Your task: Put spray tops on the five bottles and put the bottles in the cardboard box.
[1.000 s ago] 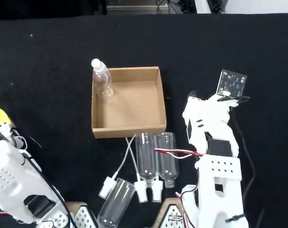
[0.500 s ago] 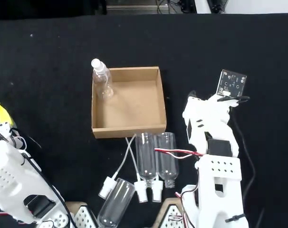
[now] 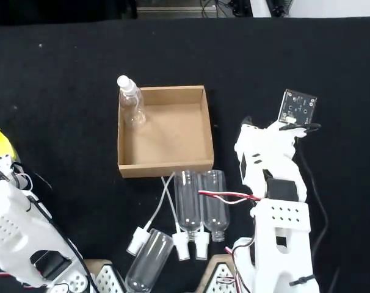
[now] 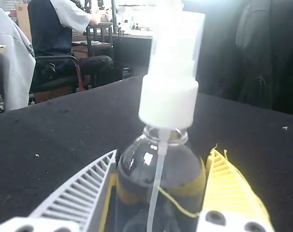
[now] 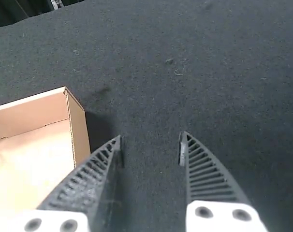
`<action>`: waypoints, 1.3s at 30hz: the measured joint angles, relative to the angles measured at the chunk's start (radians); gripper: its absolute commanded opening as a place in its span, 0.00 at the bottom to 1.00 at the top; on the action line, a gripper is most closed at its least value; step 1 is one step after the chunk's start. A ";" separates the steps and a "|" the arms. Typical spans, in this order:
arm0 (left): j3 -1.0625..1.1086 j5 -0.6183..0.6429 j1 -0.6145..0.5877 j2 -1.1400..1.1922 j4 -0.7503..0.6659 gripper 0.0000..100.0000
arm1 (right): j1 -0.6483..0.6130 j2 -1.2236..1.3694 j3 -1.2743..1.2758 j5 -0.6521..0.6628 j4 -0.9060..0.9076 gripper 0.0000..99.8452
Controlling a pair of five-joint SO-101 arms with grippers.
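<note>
Bottle (image 4: 151,181) with spray top (image 4: 170,72) stands between open fingers of left hand (image 4: 163,153), which has shifted slightly; boxing is next. Right hand (image 5: 150,139), spread, unmoved beside box (image 5: 76,130).

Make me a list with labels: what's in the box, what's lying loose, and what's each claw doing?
Box: cardboard box with one capped bottle in a corner
Loose: three uncapped bottles and three loose spray tops in front of the box
Left gripper: open around standing bottle, spray top on its neck
Right gripper: open, empty, beside the box
</note>
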 measured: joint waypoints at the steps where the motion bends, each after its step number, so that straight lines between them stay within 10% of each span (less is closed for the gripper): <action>1: 0.000 0.000 0.000 -0.002 0.000 0.27 | 0.000 0.000 0.000 0.000 0.000 0.17; 30: 0.025 0.000 0.000 -0.146 0.175 0.27 | 0.000 0.000 0.000 0.000 0.000 0.17; 39: 0.063 0.000 0.034 -0.146 0.175 0.07 | 0.000 0.000 0.000 0.000 0.000 0.17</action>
